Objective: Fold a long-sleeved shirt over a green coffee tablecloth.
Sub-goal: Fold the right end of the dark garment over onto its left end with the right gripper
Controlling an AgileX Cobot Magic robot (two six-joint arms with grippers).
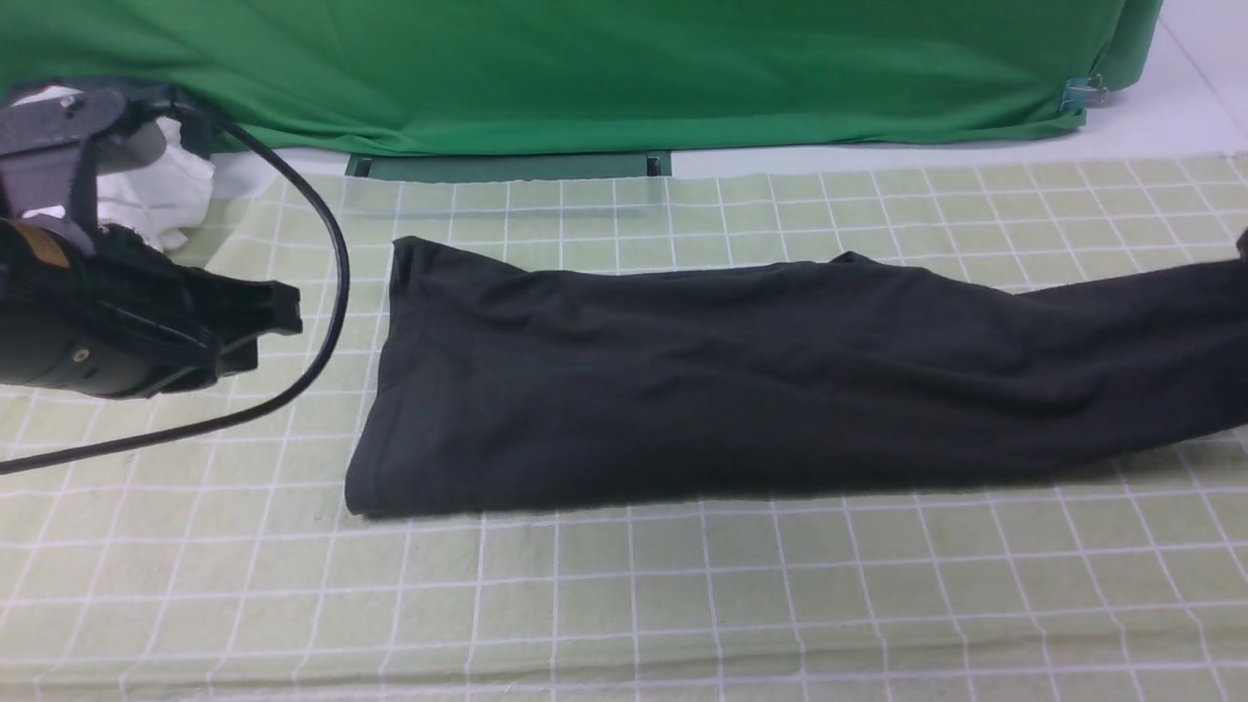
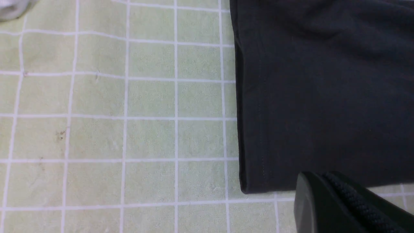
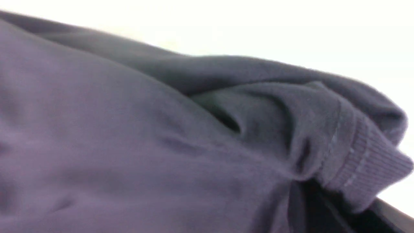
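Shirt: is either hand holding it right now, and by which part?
The right hand, barely visible, seems to pinch the shirt at its ribbed edge, that end raised. The left hand is shut and holds nothing.

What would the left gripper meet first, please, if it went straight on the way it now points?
Probably the hem of the long-sleeved shirt; depth is unclear, so the left gripper might pass above.

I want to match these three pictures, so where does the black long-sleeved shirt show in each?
Front view: the long-sleeved shirt lies across the middle, off the right edge.
Left wrist view: its hem end covers nearly half the picture.
Right wrist view: it fills most of the frame, blurred, cuff showing.
Shared landmark: the hem corner on the green coffee tablecloth, front and left wrist only.
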